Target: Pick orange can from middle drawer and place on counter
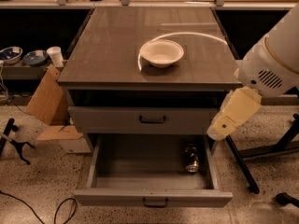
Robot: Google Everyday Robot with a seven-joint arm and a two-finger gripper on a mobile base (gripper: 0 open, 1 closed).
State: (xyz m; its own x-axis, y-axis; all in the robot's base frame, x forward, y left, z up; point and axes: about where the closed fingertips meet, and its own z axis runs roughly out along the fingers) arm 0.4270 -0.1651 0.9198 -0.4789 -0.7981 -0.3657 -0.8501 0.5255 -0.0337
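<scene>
My gripper point(223, 125), open or closed I cannot tell, hangs just below the counter's point(107, 55) front right corner, and the orange can point(190, 157) lies by the right wall of the open middle drawer point(152, 197), at my 7 o'clock, its long axis seemingly running 12 to 6.

Slim dark-looking orange can point(190, 157) sits in open wide grey metal middle drawer point(152, 197) (right side); pale cream gripper point(223, 126) hangs right of glossy grey-brown counter point(112, 55).
</scene>
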